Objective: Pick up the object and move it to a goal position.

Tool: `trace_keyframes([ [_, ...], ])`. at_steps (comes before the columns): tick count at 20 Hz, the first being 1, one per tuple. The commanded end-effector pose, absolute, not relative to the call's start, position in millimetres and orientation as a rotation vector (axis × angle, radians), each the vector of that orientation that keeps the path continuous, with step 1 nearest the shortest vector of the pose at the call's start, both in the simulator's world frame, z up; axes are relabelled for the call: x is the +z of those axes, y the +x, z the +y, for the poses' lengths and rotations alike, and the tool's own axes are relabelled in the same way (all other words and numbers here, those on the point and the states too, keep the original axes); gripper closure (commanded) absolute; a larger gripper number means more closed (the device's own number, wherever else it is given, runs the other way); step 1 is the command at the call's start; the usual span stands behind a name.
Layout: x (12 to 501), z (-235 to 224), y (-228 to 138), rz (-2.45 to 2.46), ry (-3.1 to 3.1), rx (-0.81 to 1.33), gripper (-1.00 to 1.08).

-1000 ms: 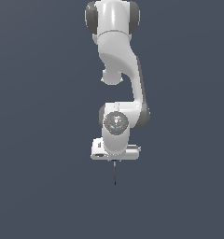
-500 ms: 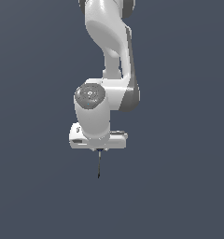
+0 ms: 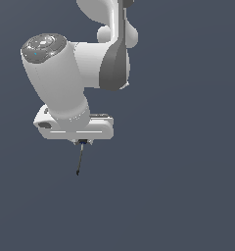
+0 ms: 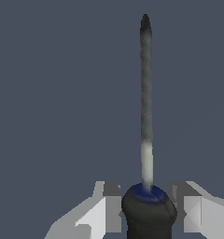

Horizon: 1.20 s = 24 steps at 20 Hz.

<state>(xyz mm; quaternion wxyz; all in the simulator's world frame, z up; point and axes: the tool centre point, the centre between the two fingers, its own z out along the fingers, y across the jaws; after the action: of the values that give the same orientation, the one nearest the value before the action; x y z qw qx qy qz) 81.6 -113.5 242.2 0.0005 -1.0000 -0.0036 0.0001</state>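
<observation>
My gripper (image 3: 82, 142) is shut on the object, a small slim screwdriver (image 3: 80, 159). Its thin dark shaft hangs straight down below the white hand, tip lowest. In the wrist view the black handle (image 4: 149, 212) with a blue ring sits squeezed between the two grey fingertips (image 4: 111, 205), and the shaft (image 4: 145, 93) points away from the camera. In the exterior view the handle is mostly hidden behind the fingers. The screwdriver hangs in the air, touching nothing else.
Only a plain dark grey-blue background surrounds the arm. The large white arm links (image 3: 60, 78) fill the upper part of the exterior view, toward its left.
The arm has swung toward the camera and to the exterior view's left, so it looks much larger. The screwdriver stays gripped, shaft still pointing down.
</observation>
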Motion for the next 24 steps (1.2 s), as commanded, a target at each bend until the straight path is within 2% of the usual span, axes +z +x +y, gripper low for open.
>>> trace_keyframes([
  [1, 267, -129, 80, -0.012, -3.140, 0.000, 1.08],
  [12, 360, -190, 76, -0.013, -3.141, 0.000, 1.08],
  [24, 416, -228, 75, -0.013, -3.141, 0.000, 1.08],
])
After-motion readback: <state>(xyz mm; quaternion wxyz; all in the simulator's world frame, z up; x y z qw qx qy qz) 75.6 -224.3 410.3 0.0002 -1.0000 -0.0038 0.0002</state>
